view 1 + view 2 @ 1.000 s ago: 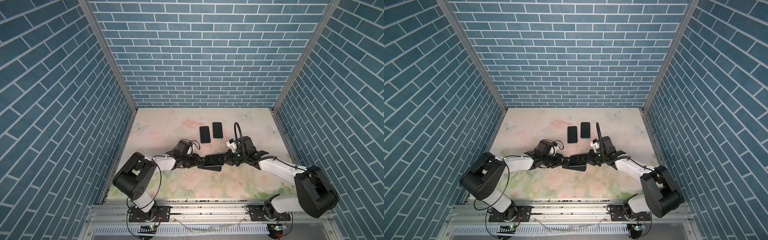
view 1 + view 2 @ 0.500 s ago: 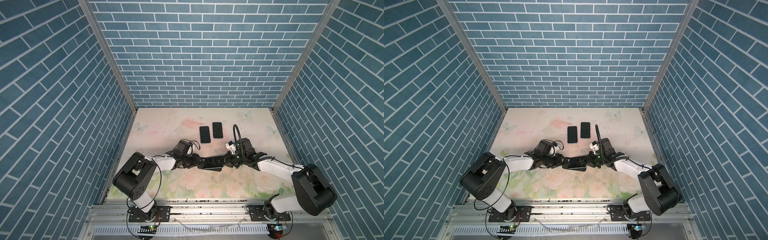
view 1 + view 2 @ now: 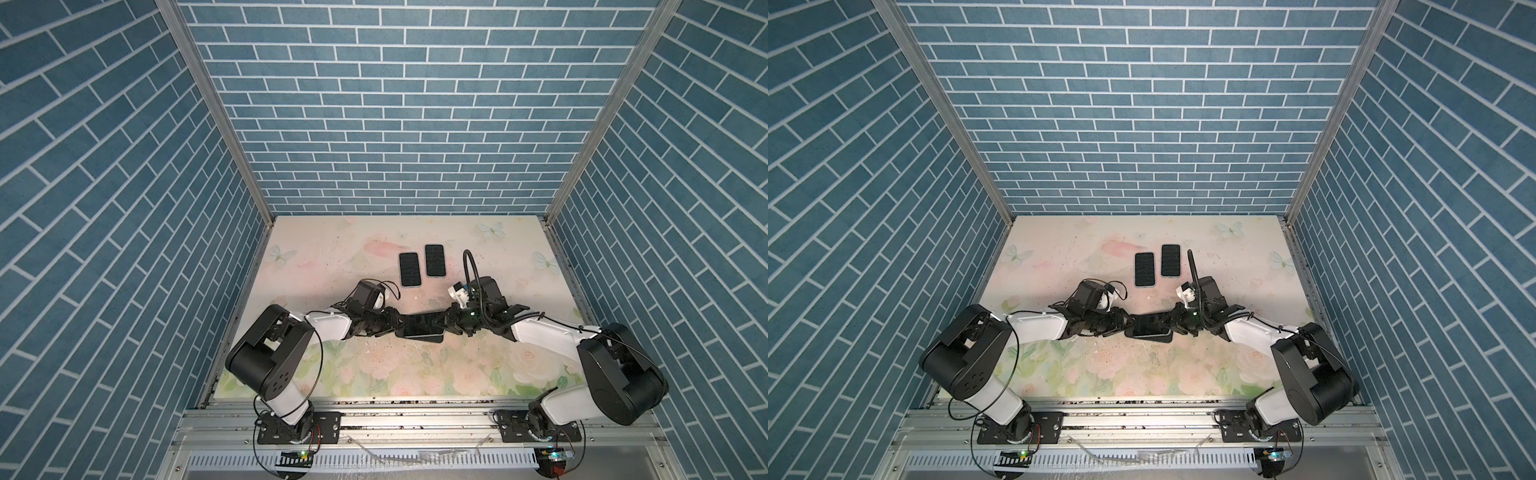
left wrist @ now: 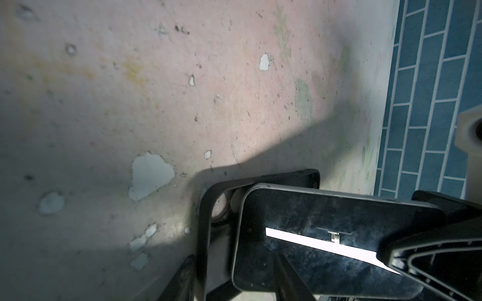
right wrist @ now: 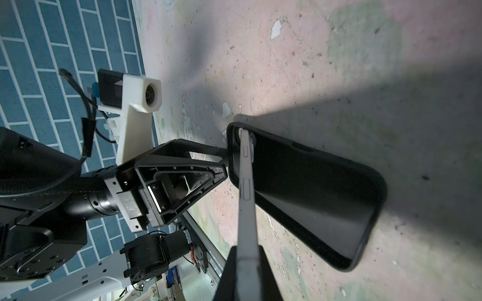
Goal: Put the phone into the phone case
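Right end effector (image 3: 442, 324), clenched on phone (image 5: 246, 182), has edged left. Phone now tilts over case (image 5: 313, 187), tip at camera-hole end. Left end effector (image 3: 395, 323) braces case at surface (image 3: 374, 257) centre. Insertion begun, not seated.

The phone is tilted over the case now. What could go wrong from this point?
1. The phone sits tilted and skewed over the case. If pressed down, it may ride on the rim instead of seating.
2. The right gripper pinches only the phone's far end, so the phone may pivot or slip under load.
3. The left gripper only braces the case at its camera end, so the free end may shift on the table.
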### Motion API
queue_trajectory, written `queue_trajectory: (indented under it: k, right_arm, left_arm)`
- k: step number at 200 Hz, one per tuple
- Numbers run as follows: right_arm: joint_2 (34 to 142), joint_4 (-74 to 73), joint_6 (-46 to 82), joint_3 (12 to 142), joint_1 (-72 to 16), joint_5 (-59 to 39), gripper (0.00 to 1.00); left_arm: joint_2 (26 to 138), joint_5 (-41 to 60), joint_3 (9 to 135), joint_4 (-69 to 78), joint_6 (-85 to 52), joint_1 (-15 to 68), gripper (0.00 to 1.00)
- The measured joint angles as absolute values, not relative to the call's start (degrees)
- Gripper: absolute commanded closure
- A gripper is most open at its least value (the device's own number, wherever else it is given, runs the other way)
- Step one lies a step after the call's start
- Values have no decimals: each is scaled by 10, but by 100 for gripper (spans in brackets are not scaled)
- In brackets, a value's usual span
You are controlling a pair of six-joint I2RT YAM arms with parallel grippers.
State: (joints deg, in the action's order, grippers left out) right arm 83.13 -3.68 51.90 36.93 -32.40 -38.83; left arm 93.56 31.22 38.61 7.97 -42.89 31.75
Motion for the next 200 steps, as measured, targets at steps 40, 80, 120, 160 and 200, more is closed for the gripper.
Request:
queue_trajectory:
  k: [40, 80, 120, 160, 200]
  right_arm:
    - [842, -51, 523, 369, -328, -389, 100]
    - [857, -72, 527, 371, -336, -392, 100]
    - [871, -87, 530, 376, -340, -397, 100]
    - [882, -100, 538, 377, -341, -402, 100]
    - [893, -117, 540, 377, -339, -408, 100]
  left_arm:
    - [937, 316, 386, 81, -429, 317, 51]
    - [942, 325, 386, 88, -430, 314, 50]
    - [942, 328, 385, 91, -431, 314, 50]
    - [942, 330, 382, 96, -437, 313, 50]
    - [942, 337, 365, 133, -468, 307, 51]
